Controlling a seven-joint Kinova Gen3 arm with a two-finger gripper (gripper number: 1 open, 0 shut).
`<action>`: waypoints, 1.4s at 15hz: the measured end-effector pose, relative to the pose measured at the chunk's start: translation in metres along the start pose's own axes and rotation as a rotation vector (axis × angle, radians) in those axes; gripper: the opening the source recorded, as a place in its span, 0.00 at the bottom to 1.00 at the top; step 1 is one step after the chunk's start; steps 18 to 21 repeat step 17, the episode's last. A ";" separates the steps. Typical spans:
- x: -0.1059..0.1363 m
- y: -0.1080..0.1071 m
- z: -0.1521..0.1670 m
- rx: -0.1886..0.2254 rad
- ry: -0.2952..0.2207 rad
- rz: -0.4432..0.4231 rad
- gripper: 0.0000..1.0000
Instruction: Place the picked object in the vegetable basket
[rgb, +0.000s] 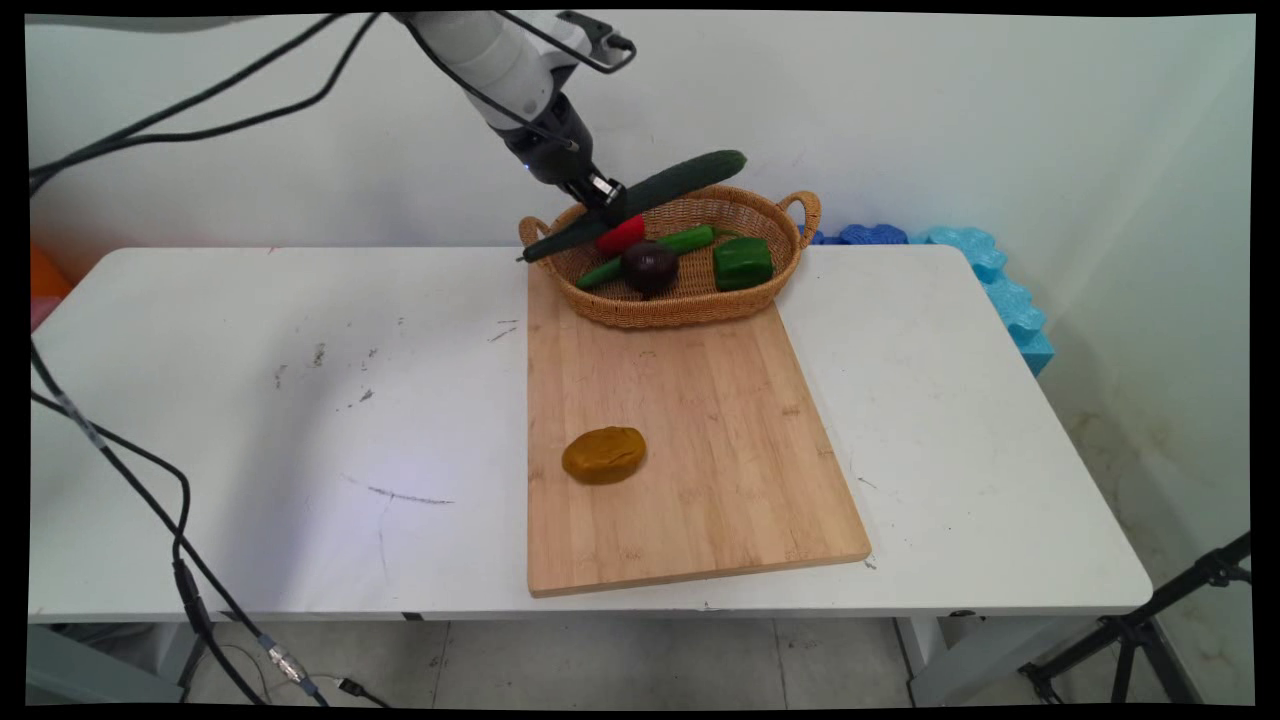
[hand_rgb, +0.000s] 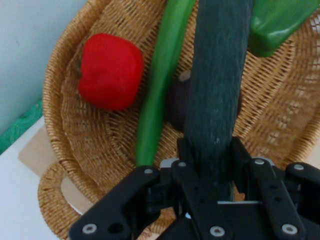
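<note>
My gripper (rgb: 608, 203) is shut on a long dark green cucumber (rgb: 640, 200) and holds it tilted above the left part of a wicker basket (rgb: 690, 300). In the hand view the cucumber (hand_rgb: 217, 85) runs up from between the fingers over the basket (hand_rgb: 95, 150). Inside the basket lie a red pepper (hand_rgb: 110, 70), a slim light green vegetable (hand_rgb: 160, 85), a dark purple avocado (rgb: 650, 267) and a green pepper (rgb: 742, 262). The avocado is mostly hidden behind the cucumber in the hand view.
The basket stands on the far end of a wooden cutting board (rgb: 680, 460). A brown-yellow potato (rgb: 604, 455) lies on the board's near left part. Blue foam pieces (rgb: 990, 270) sit at the table's far right corner. Black cables (rgb: 150, 500) hang at the left.
</note>
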 end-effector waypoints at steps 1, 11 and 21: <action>0.001 -0.001 0.007 0.010 -0.005 -0.007 0.00; 0.008 -0.002 0.043 0.051 -0.023 -0.026 1.00; 0.009 0.007 0.047 0.035 -0.014 -0.012 1.00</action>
